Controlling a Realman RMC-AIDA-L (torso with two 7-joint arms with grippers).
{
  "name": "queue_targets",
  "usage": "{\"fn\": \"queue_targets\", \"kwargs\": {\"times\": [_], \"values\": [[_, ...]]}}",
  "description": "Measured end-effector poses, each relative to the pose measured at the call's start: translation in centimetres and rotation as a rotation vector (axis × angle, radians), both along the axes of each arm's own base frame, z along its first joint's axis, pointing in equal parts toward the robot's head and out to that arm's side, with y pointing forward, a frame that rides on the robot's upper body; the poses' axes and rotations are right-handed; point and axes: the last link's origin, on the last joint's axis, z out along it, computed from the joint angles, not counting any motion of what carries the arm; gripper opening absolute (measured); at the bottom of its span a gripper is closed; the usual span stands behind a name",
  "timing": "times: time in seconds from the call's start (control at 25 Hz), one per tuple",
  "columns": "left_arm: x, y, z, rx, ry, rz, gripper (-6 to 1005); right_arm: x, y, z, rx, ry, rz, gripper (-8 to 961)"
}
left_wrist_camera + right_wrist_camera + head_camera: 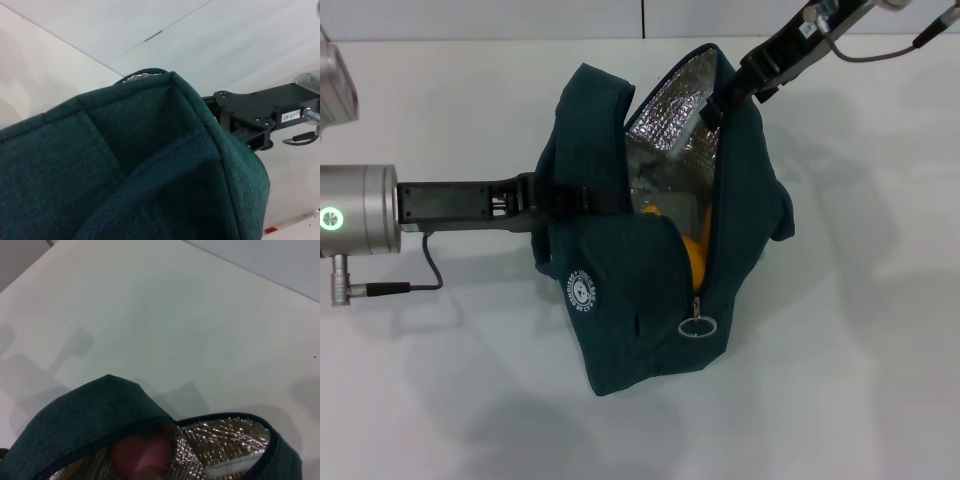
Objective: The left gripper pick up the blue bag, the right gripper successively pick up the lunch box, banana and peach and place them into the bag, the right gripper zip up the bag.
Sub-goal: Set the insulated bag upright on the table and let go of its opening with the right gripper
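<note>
Head view: blue bag point(650, 290) stands mid-table point(860, 380), mouth open, silver lining point(675, 115) showing, zip pull ring point(698, 327) hanging at near end. L gripper point(545, 200) reaches in from the left w/ fingers clamped on bag's left wall. R gripper point(735, 90) is at bag's far top edge; can't tell its grip. Banana point(694, 258) visible inside as yellow; right wrist view shows peach point(142, 456) inside too. Lunch box visible inside as well.
</note>
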Motion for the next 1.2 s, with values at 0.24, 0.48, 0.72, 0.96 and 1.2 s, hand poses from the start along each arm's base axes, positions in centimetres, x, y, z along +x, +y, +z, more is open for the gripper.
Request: {"fn": "queue_targets", "kwargs": {"times": [0.24, 0.48, 0.72, 0.96, 1.2], "values": [[0.1, 0.0, -0.1, -0.002, -0.002, -0.001, 56, 0.0, 0.0, 0.3, -0.003, -0.002, -0.004, 805], [0.2, 0.0, -0.1, -0.002, -0.002, -0.004, 56, 0.5, -0.3, -0.2, -0.012, -0.023, -0.012, 797], [0.2, 0.1, -0.1, -0.002, -0.002, -0.004, 57, 1.0, -0.8, -1.0, -0.026, -0.095, -0.008, 789], [0.2, 0.0, -0.2, -0.002, -0.002, -0.004, 57, 0.7, -1.1, -0.7, -0.024, -0.106, 0.022, 739], [0.1, 0.0, -0.2, -0.001, -0.002, -0.005, 56, 0.9, -1.2, -0.4, -0.023, -0.101, 0.051, 471]]}}
